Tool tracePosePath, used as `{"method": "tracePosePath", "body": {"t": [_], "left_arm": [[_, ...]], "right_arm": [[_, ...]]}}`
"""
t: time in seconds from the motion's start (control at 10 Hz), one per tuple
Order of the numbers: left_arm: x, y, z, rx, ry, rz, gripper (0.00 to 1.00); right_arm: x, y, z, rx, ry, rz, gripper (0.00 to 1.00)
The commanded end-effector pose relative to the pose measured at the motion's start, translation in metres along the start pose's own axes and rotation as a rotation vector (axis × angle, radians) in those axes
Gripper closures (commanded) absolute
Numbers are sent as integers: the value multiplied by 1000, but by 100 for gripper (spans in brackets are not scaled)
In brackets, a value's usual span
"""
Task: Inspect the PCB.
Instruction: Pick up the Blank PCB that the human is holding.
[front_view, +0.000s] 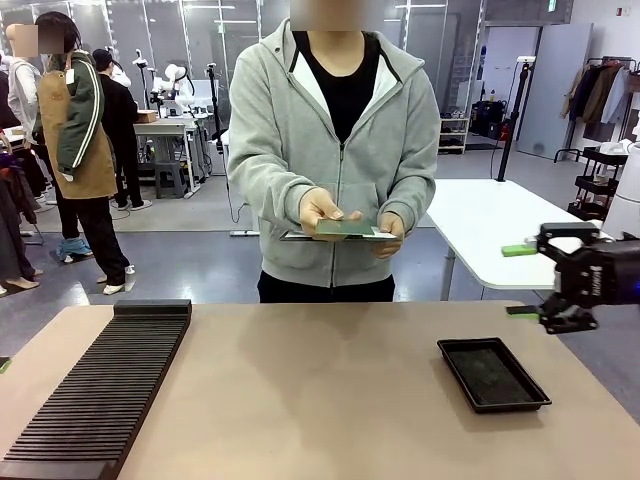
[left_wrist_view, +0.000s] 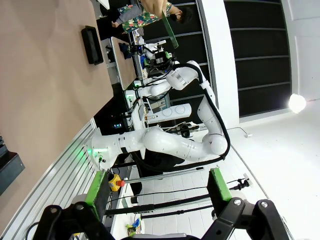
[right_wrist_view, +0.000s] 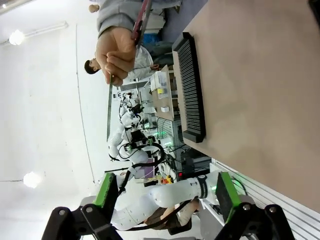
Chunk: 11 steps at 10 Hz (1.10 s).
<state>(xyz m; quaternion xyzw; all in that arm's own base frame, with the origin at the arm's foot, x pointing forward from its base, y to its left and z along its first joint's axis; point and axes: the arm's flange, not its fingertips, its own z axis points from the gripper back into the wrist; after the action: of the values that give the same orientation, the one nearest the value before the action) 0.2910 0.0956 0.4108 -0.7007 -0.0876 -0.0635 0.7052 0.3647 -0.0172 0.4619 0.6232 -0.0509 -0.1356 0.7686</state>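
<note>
Beyond the tray (front_view: 493, 374), a person holds the PCB (front_view: 345, 228); left hand (left_wrist_view: 157, 185) and right hand (front_view: 520, 281) gape empty, so I'd approach level, slowly.

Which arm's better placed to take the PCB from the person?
Probably right. The right gripper hangs open by the table's far right corner, beside the black tray. The PCB is in the person's hands across the table.

The front camera looks from the robot's side across the table (front_view: 320, 400) at the person (front_view: 335, 150). The 2 wrist cameras, rolled sideways, look along that table from opposite ends.
</note>
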Motion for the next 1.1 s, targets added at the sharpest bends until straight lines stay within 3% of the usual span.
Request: {"method": "tracePosePath", "body": {"t": [0.0,0.3,1.0], "left_arm": [[0,-1,1,-3,-2,-3,0],[0,-1,1,-3,-2,-3,0],[0,-1,1,-3,-2,-3,0]], "right_arm": [[7,18,-29,10,-7,-62,0],[12,34,-70,29,8,-92,0],[17,47,-96,61,43,-156,0]]}}
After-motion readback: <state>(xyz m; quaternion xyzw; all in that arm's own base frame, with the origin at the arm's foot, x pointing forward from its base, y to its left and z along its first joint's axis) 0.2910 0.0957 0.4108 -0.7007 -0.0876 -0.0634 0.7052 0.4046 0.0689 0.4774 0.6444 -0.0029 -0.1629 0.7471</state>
